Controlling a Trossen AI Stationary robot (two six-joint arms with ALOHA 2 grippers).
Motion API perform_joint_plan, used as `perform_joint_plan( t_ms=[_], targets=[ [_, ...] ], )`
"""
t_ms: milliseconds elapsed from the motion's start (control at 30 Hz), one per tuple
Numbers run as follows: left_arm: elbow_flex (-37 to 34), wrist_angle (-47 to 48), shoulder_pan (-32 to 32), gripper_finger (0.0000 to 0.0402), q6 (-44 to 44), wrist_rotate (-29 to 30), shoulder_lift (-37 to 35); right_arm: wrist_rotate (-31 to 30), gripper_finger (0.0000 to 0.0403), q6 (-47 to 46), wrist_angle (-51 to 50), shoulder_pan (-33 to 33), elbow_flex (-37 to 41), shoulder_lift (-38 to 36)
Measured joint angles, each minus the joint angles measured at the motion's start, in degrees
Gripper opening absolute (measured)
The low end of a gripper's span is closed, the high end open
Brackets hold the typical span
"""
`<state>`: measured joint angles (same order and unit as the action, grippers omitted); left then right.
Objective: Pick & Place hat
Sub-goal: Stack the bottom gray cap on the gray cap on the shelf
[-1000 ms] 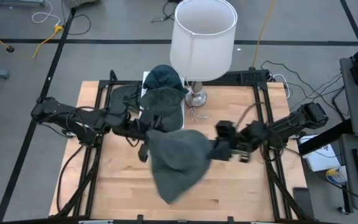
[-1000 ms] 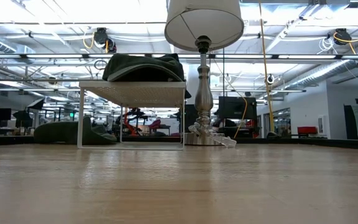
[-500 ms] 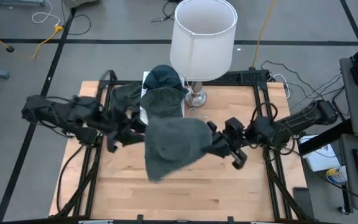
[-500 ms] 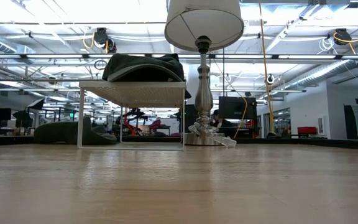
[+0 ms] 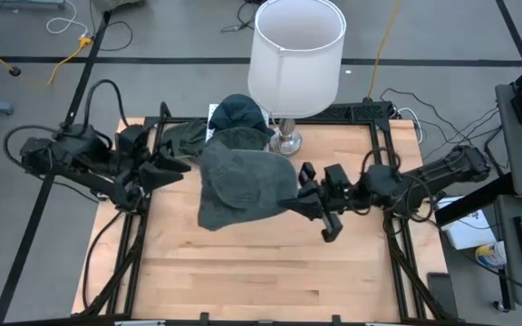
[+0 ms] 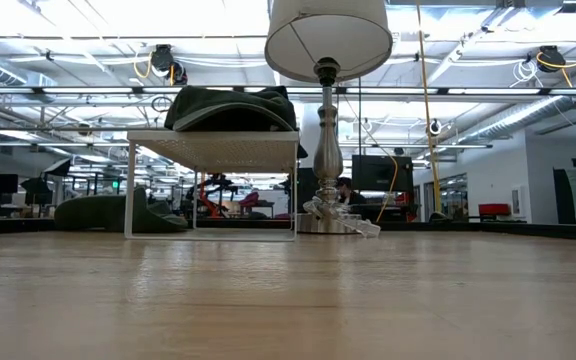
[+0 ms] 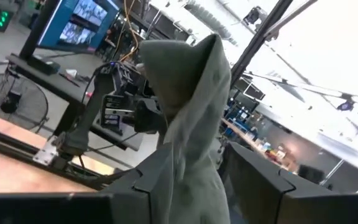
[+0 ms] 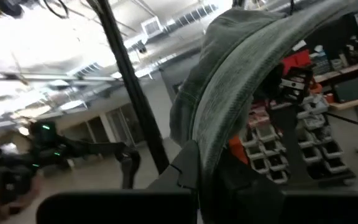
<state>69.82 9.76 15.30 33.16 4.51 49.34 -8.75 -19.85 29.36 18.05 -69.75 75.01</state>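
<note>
Cloth hangs in the air over the tabletop (image 5: 270, 272): the grey hat (image 5: 241, 186) is held up between the two arms, the right pincer (image 5: 302, 197) pressed together on its right edge, its fabric draping toward the left and sitting just in front of the white rack (image 6: 211, 137) that already carries other hats (image 6: 233, 108). Whether the left pincer (image 5: 172, 169) holds the hat or has let go I cannot tell, though cloth shows at its fingers (image 7: 160, 186). My guess is the rack lies just behind the hat, beside the lamp (image 5: 295, 56), so the right arm carries it back.

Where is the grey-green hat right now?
In the high view, the grey-green hat hangs above the table's middle, gripped by the right gripper, just in front of the white rack and beside the lamp.
</note>
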Motion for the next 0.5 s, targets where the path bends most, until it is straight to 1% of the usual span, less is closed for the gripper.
perform_joint_plan(
  t_ms=[100, 233, 433, 500],
  targets=[
    [0.0, 1.26, -0.01, 0.0145, -2.24, -0.18, 0.13, -0.09, 0.0003, 0.81, -2.86, -0.55, -3.85, 2.26],
    [0.02, 3.52, -0.12, 0.0134, -3.55, 0.03, 0.66, -0.08, 0.0003, 1.07, -2.67, -0.91, -6.96, 4.37],
    [0.02, 4.65, -1.4, 0.0132, -4.6, -0.01, 1.84, -0.46, 0.0003, 0.15, -2.51, -0.88, -7.54, 5.5],
    [0.02, 4.03, -1.73, 0.0131, -4.59, -1.14, 2.51, -0.47, 0.0003, 0.11, -2.98, -0.88, -7.54, 5.59]
  ],
)
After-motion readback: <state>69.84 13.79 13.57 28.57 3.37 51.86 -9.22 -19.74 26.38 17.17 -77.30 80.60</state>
